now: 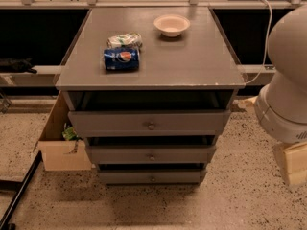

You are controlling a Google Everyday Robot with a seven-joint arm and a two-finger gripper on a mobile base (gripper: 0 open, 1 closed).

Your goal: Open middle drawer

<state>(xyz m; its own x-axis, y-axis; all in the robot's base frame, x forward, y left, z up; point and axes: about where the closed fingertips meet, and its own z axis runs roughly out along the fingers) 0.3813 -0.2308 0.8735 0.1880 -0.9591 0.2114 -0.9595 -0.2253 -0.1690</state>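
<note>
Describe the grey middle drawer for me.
Grey, flat-fronted middle drawer, seemingly painted wood, one small round metal knob at centre. It sits level between the wider top drawer and shorter bottom drawer, apparently shut, dark gap above. Nothing touches it; the gripper is partly in view on the white arm at right.

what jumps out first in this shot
The big white rounded body of the robot's arm fills the right edge; its gripper is partly in view. At centre stands a grey cabinet with three knobbed drawer fronts, the middle drawer second down. On its top, a blue Pepsi can lies on its side at left, with a pale bowl farther back.
</note>
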